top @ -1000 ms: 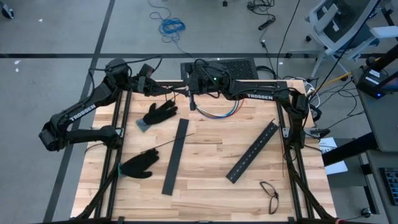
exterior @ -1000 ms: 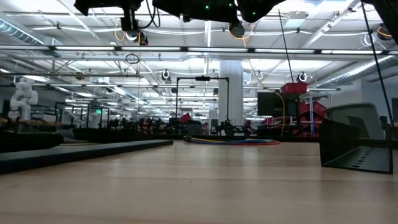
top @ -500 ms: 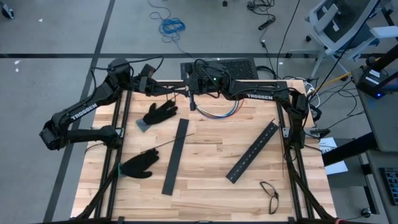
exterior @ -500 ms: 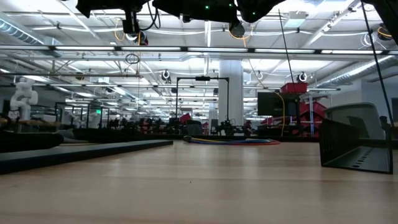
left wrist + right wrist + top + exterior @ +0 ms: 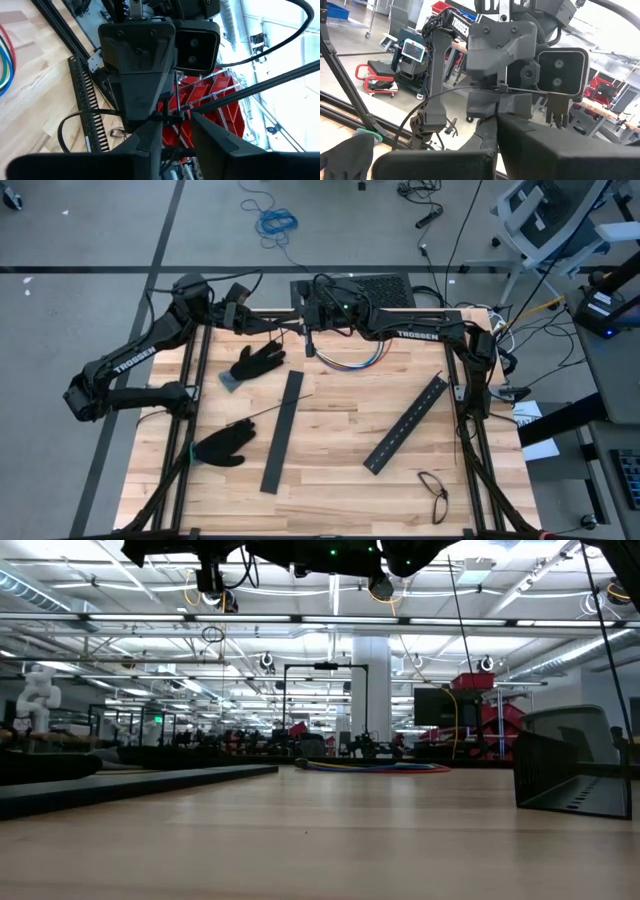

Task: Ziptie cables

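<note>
We see both arms raised and reaching toward each other above the far edge of the table (image 5: pixel 330 430), their wrists nearly meeting over the back rail. The left end effector (image 5: pixel 278 332) comes in from the left side, its forearm bent up from a low shoulder beside the frame. The right end effector (image 5: pixel 310 340) points the opposite way, at the end of a long, level forearm that runs along the back edge.

In the left wrist view the left arm's own dark fingers (image 5: pixel 150 142) stand slightly parted around a thin dark ziptie (image 5: pixel 92 116), which curves into a loop below the opposing arm's housing. In the right wrist view the right arm's fingers (image 5: pixel 492 122) are pressed together on the same thin strip, which runs across in front of the other arm's camera block and bows downward in an arc.

The cables (image 5: pixel 352 360) lie on the pale wooden planks just below the two end effectors, a curved bundle of red, blue and white strands. A second thin ziptie (image 5: pixel 268 412) lies straight on the wood, crossing one of the bars.

Two flat black bars (image 5: pixel 282 430) rest on the table, a plain one near the centre and a slotted one angled toward the right. Two limp black gloves (image 5: pixel 256 364) lie at the left, and a pair of glasses (image 5: pixel 434 492) sits near the front right corner.
</note>
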{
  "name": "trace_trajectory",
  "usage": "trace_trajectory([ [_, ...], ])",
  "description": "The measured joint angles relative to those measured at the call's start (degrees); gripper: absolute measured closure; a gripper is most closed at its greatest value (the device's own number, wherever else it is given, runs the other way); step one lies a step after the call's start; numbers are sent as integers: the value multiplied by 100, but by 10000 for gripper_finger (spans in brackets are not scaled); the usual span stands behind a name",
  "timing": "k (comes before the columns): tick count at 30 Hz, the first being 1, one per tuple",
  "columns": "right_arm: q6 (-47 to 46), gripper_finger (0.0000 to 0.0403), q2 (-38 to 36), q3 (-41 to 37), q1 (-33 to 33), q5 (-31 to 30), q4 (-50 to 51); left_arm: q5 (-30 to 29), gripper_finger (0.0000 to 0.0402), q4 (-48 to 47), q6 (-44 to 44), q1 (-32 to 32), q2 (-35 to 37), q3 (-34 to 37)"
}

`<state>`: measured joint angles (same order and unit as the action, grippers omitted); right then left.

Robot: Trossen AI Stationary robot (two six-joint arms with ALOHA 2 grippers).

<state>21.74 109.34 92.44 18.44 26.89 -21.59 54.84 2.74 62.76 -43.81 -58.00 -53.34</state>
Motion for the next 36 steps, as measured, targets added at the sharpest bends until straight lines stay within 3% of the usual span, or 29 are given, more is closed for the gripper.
trace_trajectory([
  [10, -4, 403, -4, 7, 0, 16, -98, 105, 278, 539, 563, -4, 9, 1],
  [36, -254, 403, -4, 0, 24, 50, -389, 187, 278, 592, 238, 39, 11, 2],
])
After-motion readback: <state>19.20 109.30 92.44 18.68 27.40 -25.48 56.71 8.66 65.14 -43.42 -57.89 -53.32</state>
